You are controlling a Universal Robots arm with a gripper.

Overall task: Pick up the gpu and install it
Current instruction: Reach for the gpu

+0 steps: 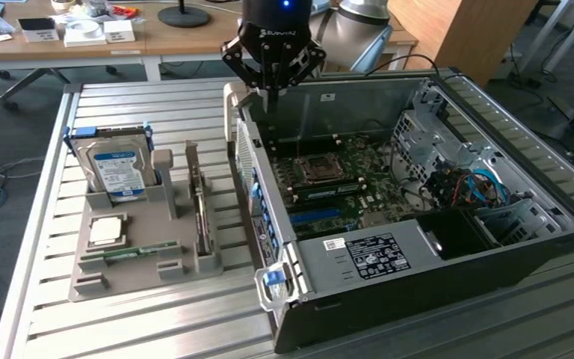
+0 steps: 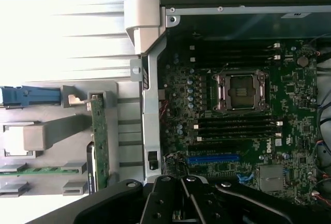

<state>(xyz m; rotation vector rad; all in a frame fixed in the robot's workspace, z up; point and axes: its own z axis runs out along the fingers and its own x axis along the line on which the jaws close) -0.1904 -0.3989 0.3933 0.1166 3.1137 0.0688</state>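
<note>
Exterior view from my station: the black robot gripper (image 1: pixel 267 93) hangs above the open black computer case (image 1: pixel 447 292), over the case wall that faces the grey plastic holder tray (image 1: pixel 128 273). Its jaws are pressed together, and the fingertips point down toward that wall's upper edge.

The gpu (image 1: pixel 199 198), a flat green circuit board with a silver end bracket, stands on edge in a slot of the tray, just outside the case and apart from the gripper. A silver hard drive with a blue label (image 1: pixel 117 168) stands upright farther from the case than the gpu.

On the wrist view I see the gripper (image 2: pixel 181 185) over the case's green motherboard (image 2: pixel 289 146), near its long blue slot (image 2: pixel 213 158). The gpu (image 2: pixel 99 146) sits on edge outside the case wall.
</note>
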